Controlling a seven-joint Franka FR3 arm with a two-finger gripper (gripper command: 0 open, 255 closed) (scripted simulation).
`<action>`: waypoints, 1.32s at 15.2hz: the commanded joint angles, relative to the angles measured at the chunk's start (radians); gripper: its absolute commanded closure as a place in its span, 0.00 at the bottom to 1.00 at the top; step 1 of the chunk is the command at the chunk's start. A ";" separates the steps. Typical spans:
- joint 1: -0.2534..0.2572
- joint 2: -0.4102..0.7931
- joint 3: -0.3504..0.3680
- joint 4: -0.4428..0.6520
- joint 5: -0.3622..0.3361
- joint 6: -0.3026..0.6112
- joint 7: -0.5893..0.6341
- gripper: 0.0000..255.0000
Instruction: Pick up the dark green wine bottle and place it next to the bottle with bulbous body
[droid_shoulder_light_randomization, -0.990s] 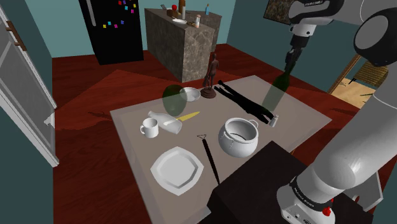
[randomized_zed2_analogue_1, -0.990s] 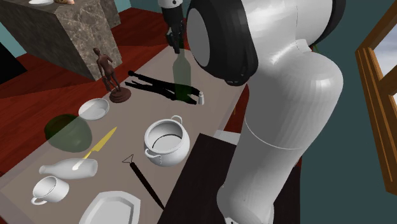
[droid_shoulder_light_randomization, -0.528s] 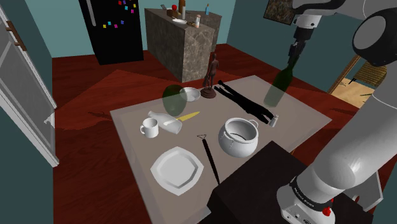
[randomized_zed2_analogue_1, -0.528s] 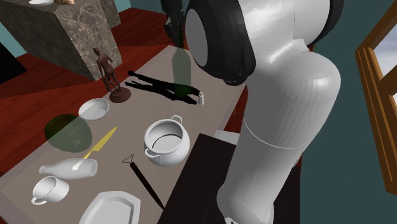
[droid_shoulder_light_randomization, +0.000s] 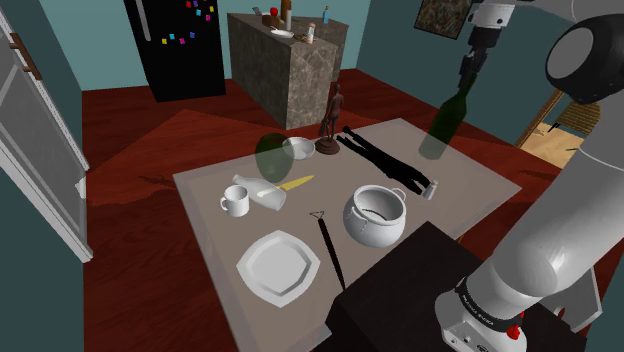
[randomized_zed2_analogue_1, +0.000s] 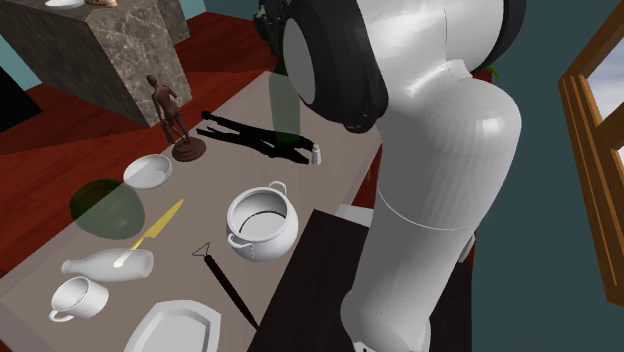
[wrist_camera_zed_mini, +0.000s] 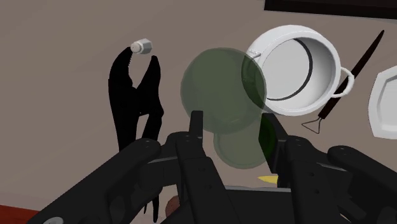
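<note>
- Shoulder view: the all-black gripper (droid_shoulder_light_randomization: 464, 82) pinches the neck of the dark green, see-through wine bottle (droid_shoulder_light_randomization: 443, 127), which hangs tilted high above and beyond the white two-handled pot (droid_shoulder_light_randomization: 376, 215).
- Second exterior view: the bottle (randomized_zed2_analogue_1: 284, 105) shows faintly green, beyond the pot (randomized_zed2_analogue_1: 260, 222).
- Wrist view: end-on, the bottle (wrist_camera_zed_mini: 222, 92) is round. It is probably smooth, slippery, breakable and bottom-heavy, so a neck hold may let it swing.

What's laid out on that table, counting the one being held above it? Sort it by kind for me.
Bottles: 3 (lifted green bottle, round green bottle, lying white bottle)
Dishes: 4 (pot, bowl, mug, plate)
Tools: 3 (pliers, yellow knife, long dark utensil)
Shaker: 1
Figurine: 1
Total: 12
</note>
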 joint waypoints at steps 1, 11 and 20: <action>-0.005 0.009 -0.003 0.039 0.005 -0.031 -0.007 1.00; 0.004 0.049 0.007 0.172 0.028 -0.131 0.017 1.00; 0.132 0.029 0.090 0.038 0.020 -0.022 0.224 1.00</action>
